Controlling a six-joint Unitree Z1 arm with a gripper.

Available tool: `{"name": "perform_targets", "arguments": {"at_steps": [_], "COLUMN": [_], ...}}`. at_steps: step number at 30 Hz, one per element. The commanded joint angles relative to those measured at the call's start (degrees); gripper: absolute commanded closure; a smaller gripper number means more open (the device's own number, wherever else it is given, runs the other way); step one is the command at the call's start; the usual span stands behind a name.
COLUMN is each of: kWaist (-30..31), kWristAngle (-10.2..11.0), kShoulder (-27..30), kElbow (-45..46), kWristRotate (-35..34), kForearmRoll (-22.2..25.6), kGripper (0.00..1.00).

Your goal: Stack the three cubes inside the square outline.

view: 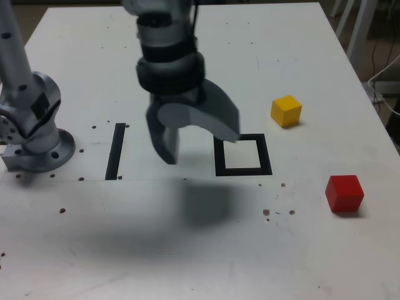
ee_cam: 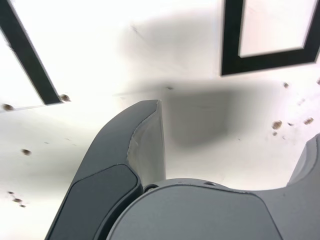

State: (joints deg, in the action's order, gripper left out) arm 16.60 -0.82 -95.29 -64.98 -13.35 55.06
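Taking the square outline [view: 243, 155] as the landmark and reading the exterior view from its left: the robot's base [view: 37, 147] is standing at the far left edge of the table [view: 187, 250], and a straight black strip [view: 115, 150] is lying between that base and the outline.

Next comes the gripper [view: 197, 140], which is hanging over the table just to the left of the outline, its nearer finger overlapping the outline's left edge in this view. Its jaws are standing wide apart and are carrying nothing; the wrist view is showing bare table between them, with the strip and a corner of the outline beyond.

The outline itself is lying empty, its white centre uncovered, so no cube is stacked yet.

Continuing right, the yellow cube [view: 286, 110] is sitting beyond the outline's upper right corner, well apart from it. The red cube [view: 344, 193] is resting farther right and nearer the camera, below the outline's lower right corner. A green cube is not showing in either view.

The relation that matters: both visible cubes are lying on the far side of the outline from the claw, so any pick probably means crossing over the outline rightward. The yellow cube looks nearer the claw.
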Motion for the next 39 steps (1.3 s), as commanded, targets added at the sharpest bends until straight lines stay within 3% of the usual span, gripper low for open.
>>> {"name": "perform_targets", "arguments": {"at_steps": [1,25,39], "kWaist": [0.6,5.0,4.9], "kWristAngle": [0.0,-0.7,-0.7], "kShoulder": [-1.1,-17.8,-28.2], "kElbow": [-1.3,-32.1,-44.6], "kWristRotate": [-0.7,-3.4,-4.0], "kForearmRoll": [0.0,14.8,15.5], "kGripper": [0.00,0.00,0.00]}}
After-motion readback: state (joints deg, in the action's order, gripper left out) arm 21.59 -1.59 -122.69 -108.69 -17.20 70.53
